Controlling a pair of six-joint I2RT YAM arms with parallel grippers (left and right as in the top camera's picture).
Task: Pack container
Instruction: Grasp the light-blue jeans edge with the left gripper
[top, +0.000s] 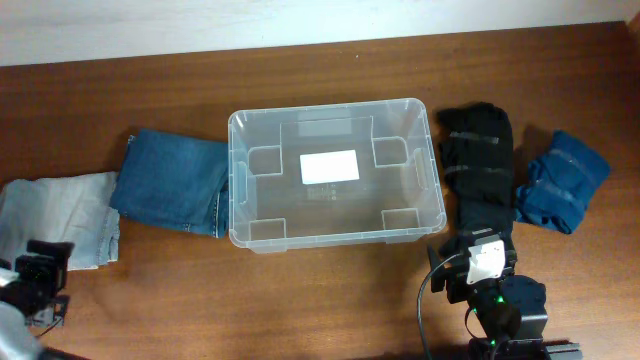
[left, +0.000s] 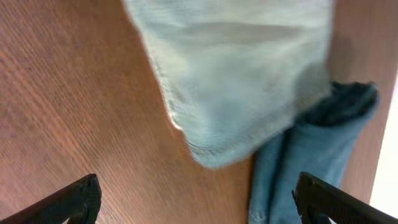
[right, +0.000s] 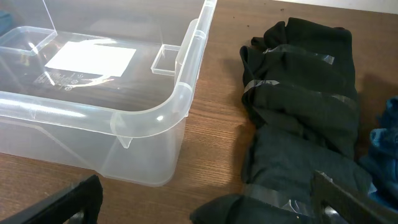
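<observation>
The clear plastic container (top: 432, 178) stands in the middle of the table, with only a white label (top: 329, 166) on its base. It also shows in the right wrist view (right: 186, 99). My left gripper (left: 198, 200) is open and empty at the front left, near pale folded jeans (top: 55, 212) that also show in the left wrist view (left: 242, 74). My right gripper (right: 205, 202) is open and empty at the front right, just before a black folded garment (top: 480, 160), seen close in the right wrist view (right: 305, 106).
Blue folded jeans (top: 170, 180) lie against the container's left side. A dark blue folded cloth (top: 560, 180) lies at the far right. A pale wall strip runs along the table's back edge (top: 300, 40).
</observation>
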